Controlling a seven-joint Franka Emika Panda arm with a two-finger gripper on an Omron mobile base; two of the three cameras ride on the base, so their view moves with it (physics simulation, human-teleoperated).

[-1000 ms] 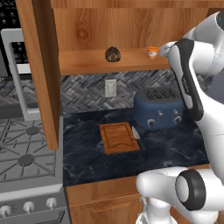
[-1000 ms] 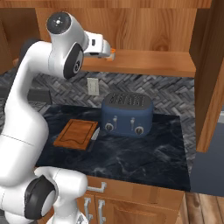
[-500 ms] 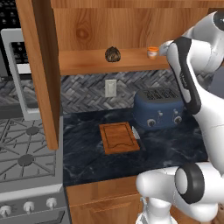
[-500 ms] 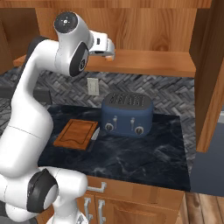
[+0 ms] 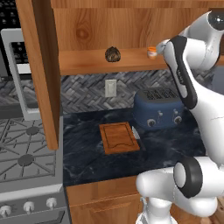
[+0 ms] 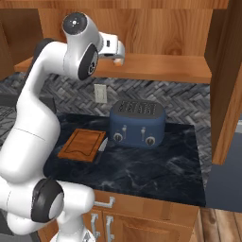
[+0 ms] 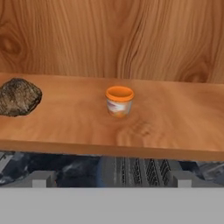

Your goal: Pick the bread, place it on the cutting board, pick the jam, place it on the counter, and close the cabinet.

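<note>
On the inner shelf of the cabinet (image 5: 83, 61), the bread (image 7: 18, 96) is lying partly cut off by the left edge of the hand view, while the jam (image 7: 119, 101) is standing upright near the shelf's middle, well apart from it. Seen from the left base, the arm's white link is covering part of the jam (image 5: 152, 52), and the gripper (image 6: 118, 53) is showing as a white hand near the shelf edge with its fingertips too hidden to judge, so whether it is open or closed cannot be told. The bread's long axis is running front to back on the shelf. Below, the cutting board (image 5: 118, 138) is lying flat on the counter (image 5: 92, 157) beside a blue toaster (image 5: 158, 108), with a gas stove (image 5: 26, 157) at the left.
</note>
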